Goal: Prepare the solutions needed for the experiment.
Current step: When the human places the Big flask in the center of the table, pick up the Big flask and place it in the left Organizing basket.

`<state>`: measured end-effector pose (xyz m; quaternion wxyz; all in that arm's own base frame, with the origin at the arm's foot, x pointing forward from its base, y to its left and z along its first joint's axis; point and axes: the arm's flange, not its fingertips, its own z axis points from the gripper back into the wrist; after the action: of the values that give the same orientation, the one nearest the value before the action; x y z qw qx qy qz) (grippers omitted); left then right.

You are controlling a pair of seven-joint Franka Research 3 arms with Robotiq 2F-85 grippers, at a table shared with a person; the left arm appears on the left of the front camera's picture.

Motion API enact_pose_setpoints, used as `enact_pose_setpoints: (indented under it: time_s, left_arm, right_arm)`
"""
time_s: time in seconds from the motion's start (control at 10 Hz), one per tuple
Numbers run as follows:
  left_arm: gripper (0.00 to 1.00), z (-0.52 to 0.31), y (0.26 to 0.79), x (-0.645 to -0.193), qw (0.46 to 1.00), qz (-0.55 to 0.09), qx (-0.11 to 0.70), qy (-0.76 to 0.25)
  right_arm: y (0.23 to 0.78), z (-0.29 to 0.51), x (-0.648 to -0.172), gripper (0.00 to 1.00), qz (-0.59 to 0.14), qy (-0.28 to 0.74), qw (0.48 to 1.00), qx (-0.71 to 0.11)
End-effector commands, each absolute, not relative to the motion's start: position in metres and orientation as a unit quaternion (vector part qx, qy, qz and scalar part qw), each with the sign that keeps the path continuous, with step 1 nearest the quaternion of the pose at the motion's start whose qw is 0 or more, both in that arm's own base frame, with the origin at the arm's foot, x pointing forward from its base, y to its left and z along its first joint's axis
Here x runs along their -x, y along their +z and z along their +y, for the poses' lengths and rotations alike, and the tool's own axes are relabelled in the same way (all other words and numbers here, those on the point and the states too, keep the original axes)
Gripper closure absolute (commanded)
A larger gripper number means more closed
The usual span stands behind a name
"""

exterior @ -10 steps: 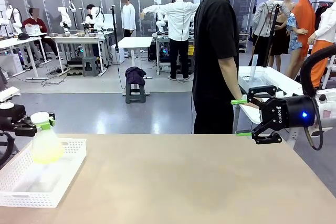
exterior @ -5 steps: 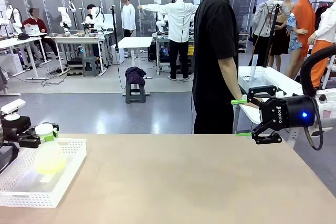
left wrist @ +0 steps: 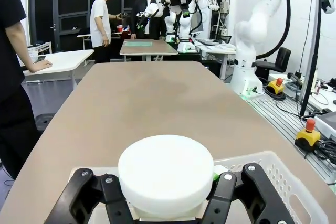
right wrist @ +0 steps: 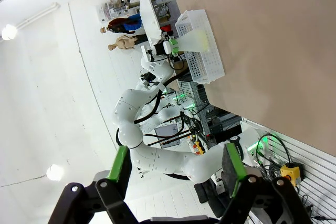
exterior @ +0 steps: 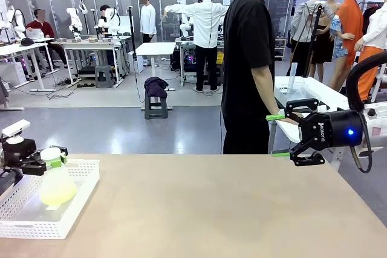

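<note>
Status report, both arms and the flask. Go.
Left gripper shut on flask neck, over white basket. Yellow-green solution in flask bottom. Right gripper open, empty, at table's far right. Nothing between them.

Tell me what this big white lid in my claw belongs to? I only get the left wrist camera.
Observer: The lid tops a cone-shaped flask, seen from the front.
Child: Anything in it?
Observer: Yellow-green liquid pools in its bottom.
Child: Where's my other claw?
Observer: The right claw is open and empty, by the table's right side.
</note>
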<state>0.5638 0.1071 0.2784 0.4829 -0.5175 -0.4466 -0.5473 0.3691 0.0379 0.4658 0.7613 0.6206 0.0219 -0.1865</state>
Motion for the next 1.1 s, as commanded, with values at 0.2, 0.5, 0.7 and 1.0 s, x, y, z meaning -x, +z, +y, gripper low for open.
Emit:
enact_pose_setpoints:
  time_s: [0.2, 0.5, 0.7, 1.0]
  left_arm:
    - [0.59, 0.1109, 0.2822, -0.5700, 0.449, -0.428, 0.544, -0.564]
    - [0.20, 0.1113, 0.2813, -0.5682, 0.447, -0.422, 0.542, -0.573]
    - [0.00, 0.1143, 0.2787, -0.5712, 0.459, -0.422, 0.541, -0.564]
    - [0.00, 0.1089, 0.2792, -0.5672, 0.464, -0.428, 0.534, -0.563]
  right_arm:
    - [0.4679, 0.0392, -0.3685, 0.13, 0.022, -0.189, 0.757, -0.626]
    - [0.4679, 0.0392, -0.3685, 0.13, 0.022, -0.189, 0.757, -0.626]
    - [0.4679, 0.0392, -0.3685, 0.13, 0.022, -0.189, 0.757, -0.626]
    - [0.4679, 0.0392, -0.3685, 0.13, 0.022, -0.189, 0.757, -0.626]
